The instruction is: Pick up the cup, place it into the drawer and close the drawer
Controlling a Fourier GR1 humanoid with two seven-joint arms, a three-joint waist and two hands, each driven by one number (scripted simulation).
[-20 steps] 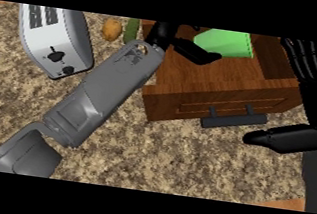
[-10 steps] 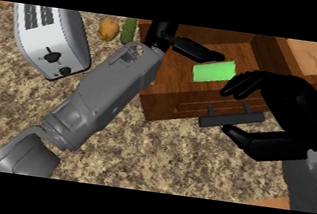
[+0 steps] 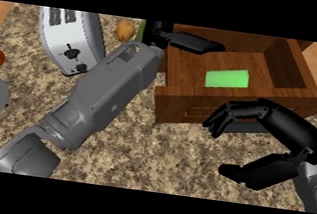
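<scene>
1. Nearest, at the right, the right robot hand (image 3: 283,140) hangs just in front of the drawer (image 3: 192,101), its fingers curved and its thumb spread below, with nothing held. It looks poised at the drawer front near the handle (image 3: 244,126). If it pushes off-centre or with fingertips only, the drawer could skew and jam partway, or the fingers could slip off the front.

2. The left forearm (image 3: 107,97) crosses the counter (image 3: 155,154) diagonally, close along the drawer's left side. Any sideways drift during the push could bump the drawer and spoil its travel.

3. The cup (image 3: 227,78) shows as a green patch inside the open drawer, near its middle. I cannot tell whether it stands upright or lies on its side. A sudden shove may tip it or send it sliding against a wall; if it stands tall, it might catch the cabinet edge as the drawer goes in.

4. Farthest, the left robot hand (image 3: 185,39) reaches over the drawer's far left corner, fingers stretched out straight and empty. If it is not withdrawn before closing, it could be pinched between drawer and cabinet (image 3: 286,60).

5. The toaster (image 3: 70,39) at far left sits near the forearm; a careless retreat might knock it.
</scene>
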